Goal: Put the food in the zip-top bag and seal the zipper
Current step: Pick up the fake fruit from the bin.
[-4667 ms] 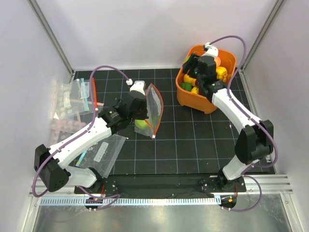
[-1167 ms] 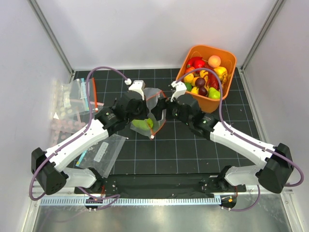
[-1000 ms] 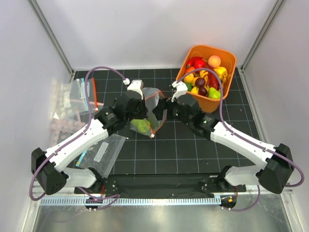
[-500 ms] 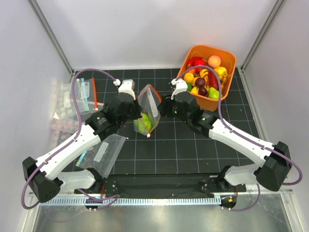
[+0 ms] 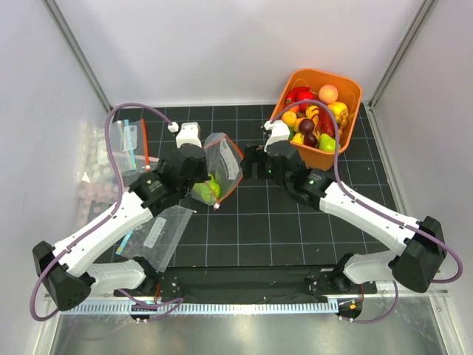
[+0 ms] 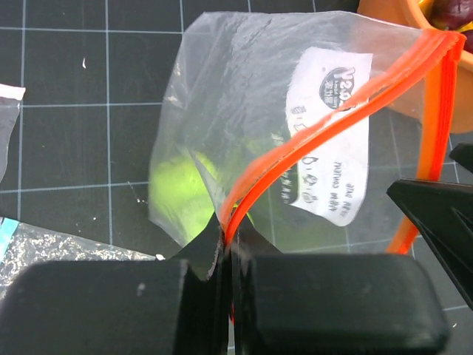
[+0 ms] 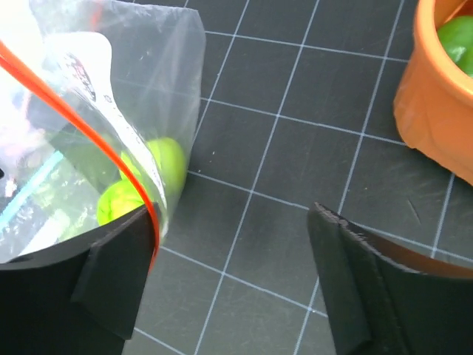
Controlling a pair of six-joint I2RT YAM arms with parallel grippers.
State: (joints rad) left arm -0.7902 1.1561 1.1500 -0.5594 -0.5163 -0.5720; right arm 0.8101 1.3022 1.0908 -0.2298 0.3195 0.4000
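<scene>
My left gripper [image 6: 228, 244] is shut on the orange-red zipper [image 6: 325, 133] of the clear zip-top bag [image 5: 220, 164], holding it above the mat. Green food [image 6: 181, 194] lies inside the bag and also shows in the right wrist view [image 7: 144, 181]. The bag's white label [image 6: 336, 133] faces my left wrist camera. My right gripper [image 5: 250, 161] is open and empty just right of the bag; its left finger [image 7: 111, 274] touches the bag's zipper edge [image 7: 111, 159]. More food [image 5: 314, 118] fills the orange basket [image 5: 347, 87] at the back right.
Another clear bag with a white label [image 5: 157, 233] lies flat on the mat at the near left. More clear bags with a teal-blue strip [image 5: 118, 148] sit at the far left. The orange basket's wall [image 7: 436, 111] is close on my right gripper's right.
My left gripper has carried the bag to the left and slightly nearer, with the green food still inside. My right gripper moved from the basket to beside the bag and opened wider.
</scene>
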